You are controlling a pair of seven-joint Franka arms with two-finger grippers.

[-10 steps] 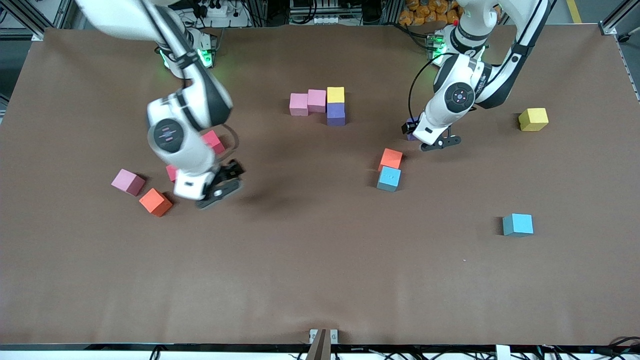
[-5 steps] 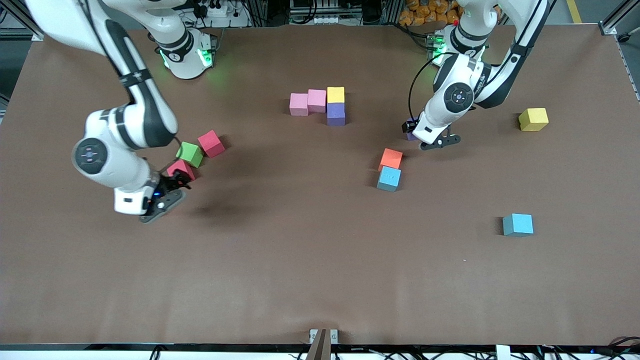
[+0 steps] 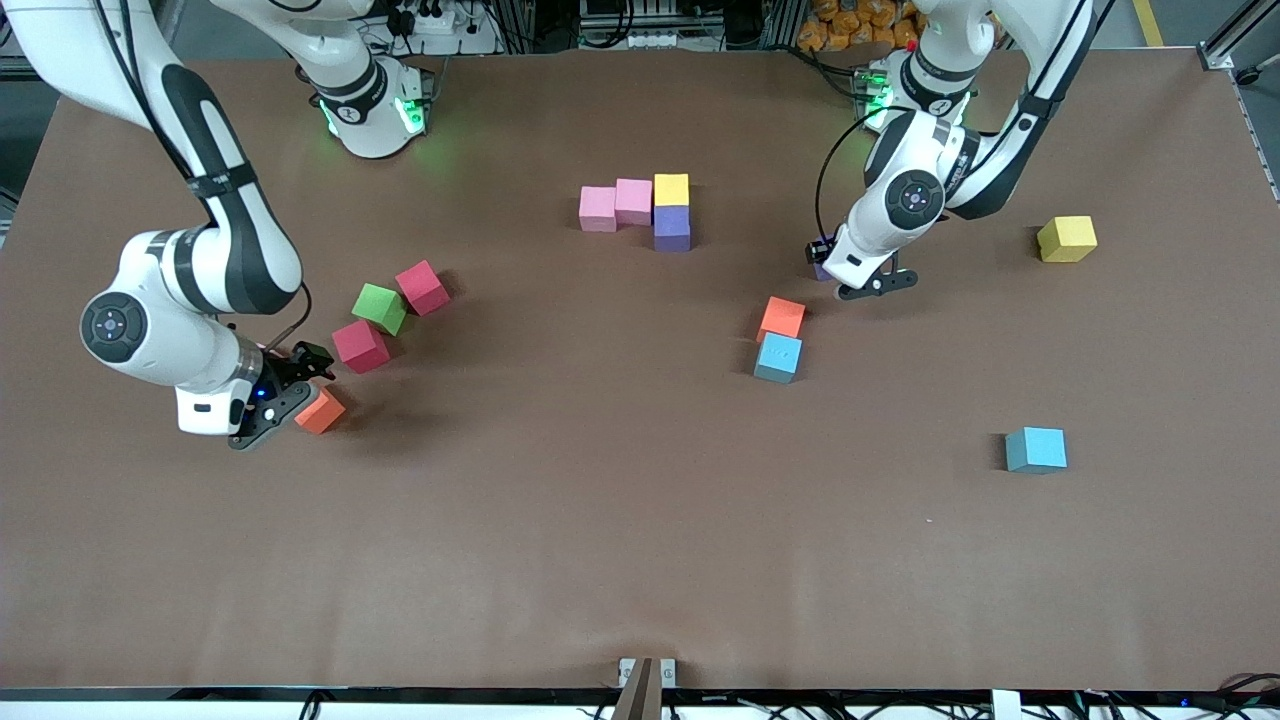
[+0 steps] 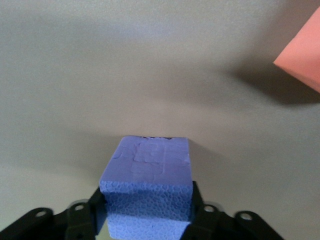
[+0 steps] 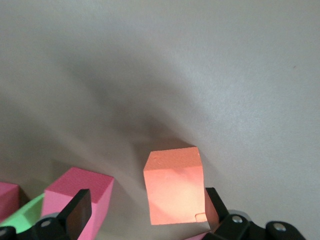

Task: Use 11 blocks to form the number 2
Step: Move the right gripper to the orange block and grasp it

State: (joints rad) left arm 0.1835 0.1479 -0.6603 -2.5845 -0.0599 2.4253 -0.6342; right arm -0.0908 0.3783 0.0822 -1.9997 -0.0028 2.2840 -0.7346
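Note:
My left gripper is closing around a purple block that rests on the table, its fingers at two opposite sides. My right gripper hangs open low over an orange block. In the right wrist view that orange block lies between the fingers, close to one of them. Two pink blocks, a yellow block and a purple block stand joined in the middle of the table.
An orange block and a light blue block lie together near the left gripper. Another light blue block and a yellow block lie toward the left arm's end. Two reddish-pink blocks flank a green cube beside the right gripper.
The right arm swung toward its own end of the table and its open gripper came down over the orange block. The left gripper began to close around the purple block.

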